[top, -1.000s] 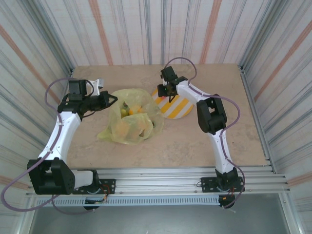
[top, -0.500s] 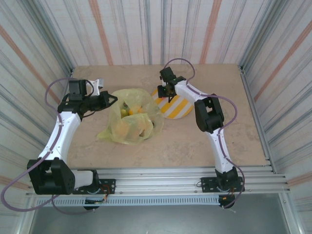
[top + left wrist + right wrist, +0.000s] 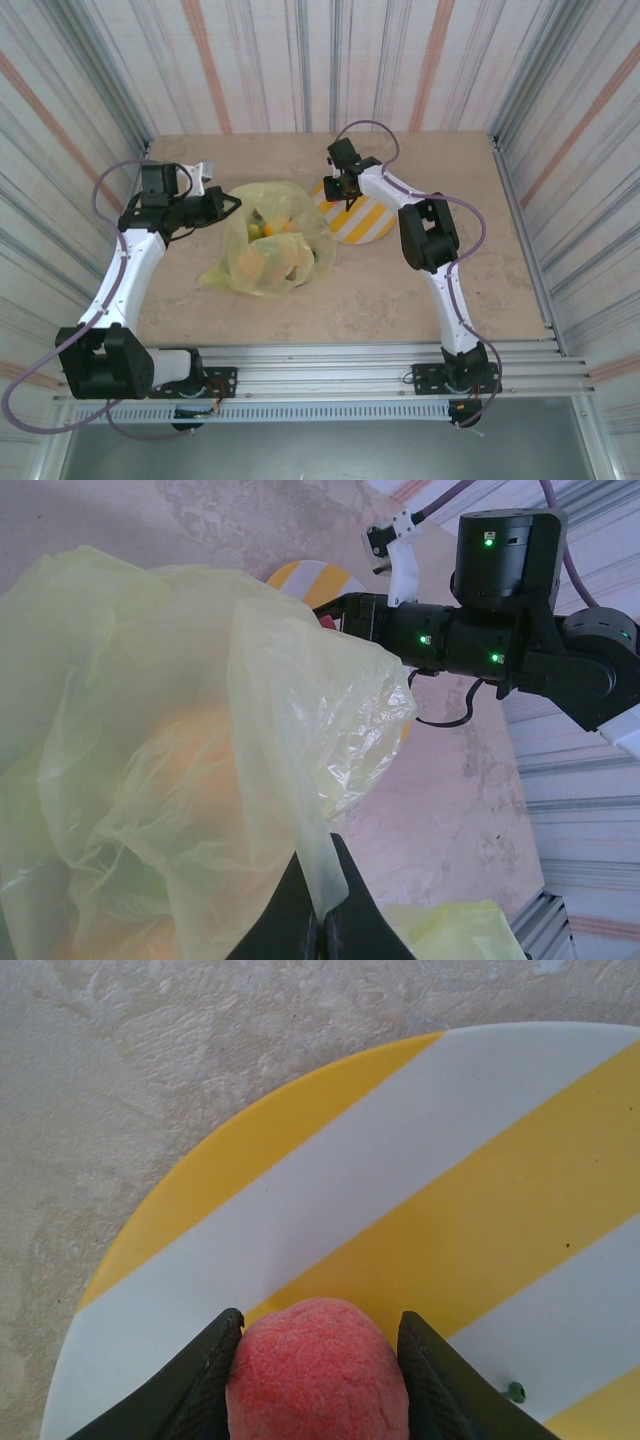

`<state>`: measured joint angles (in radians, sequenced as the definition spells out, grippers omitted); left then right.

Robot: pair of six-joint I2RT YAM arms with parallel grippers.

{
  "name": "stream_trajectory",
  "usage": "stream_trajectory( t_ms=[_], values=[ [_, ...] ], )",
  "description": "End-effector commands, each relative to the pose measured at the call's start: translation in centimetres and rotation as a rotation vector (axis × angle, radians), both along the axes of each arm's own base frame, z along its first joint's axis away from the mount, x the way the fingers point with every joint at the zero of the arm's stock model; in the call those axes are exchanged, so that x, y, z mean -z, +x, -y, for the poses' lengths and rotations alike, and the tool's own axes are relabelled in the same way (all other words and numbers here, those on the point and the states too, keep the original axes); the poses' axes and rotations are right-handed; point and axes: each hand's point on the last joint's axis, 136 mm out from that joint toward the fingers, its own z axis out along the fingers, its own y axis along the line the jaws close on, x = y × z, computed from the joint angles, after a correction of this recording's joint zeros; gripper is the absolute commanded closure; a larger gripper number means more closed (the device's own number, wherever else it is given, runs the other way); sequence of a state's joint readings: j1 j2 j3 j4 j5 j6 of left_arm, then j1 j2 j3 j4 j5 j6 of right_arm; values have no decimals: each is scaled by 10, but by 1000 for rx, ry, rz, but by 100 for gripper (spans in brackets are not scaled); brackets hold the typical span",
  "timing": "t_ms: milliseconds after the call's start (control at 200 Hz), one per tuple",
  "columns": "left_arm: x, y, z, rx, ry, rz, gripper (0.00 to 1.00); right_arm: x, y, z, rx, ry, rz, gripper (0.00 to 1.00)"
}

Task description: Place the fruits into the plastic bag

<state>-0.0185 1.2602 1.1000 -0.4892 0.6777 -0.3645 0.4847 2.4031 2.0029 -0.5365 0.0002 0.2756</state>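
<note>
Top view: the right claw (image 3: 345, 186) has barely moved at the striped plate (image 3: 372, 226), but its grasp is still closing; left wrist: the left claw (image 3: 322, 925) pinches the rim of the plastic bag (image 3: 170, 710), orange fruits (image 3: 185, 770) inside; right wrist: fingers (image 3: 190, 1380) close on the red fruit (image 3: 316, 1370), low over the plate.
</note>
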Motion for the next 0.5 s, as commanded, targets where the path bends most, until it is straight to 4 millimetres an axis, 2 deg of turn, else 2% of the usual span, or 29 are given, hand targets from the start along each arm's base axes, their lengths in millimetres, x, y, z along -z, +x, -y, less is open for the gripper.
stream_trajectory(
  t_ms=[0, 200, 336, 351, 496],
  values=[
    [-1, -2, -1, 5, -16, -3, 99, -36, -3, -2, -26, 11, 38, 59],
    [-1, -2, -1, 5, -15, -3, 99, -62, -12, 1, -26, 37, 66, 59],
    [-1, -2, -1, 3, -15, -4, 99, -92, -20, 7, -21, 62, 109, 60],
    [-1, -2, -1, 3, -15, -3, 99, -85, -27, 10, -21, 56, 89, 60],
    [-2, -2, -1, 3, -15, 0, 99, -103, -55, 14, -23, 122, 94, 60]
  ],
)
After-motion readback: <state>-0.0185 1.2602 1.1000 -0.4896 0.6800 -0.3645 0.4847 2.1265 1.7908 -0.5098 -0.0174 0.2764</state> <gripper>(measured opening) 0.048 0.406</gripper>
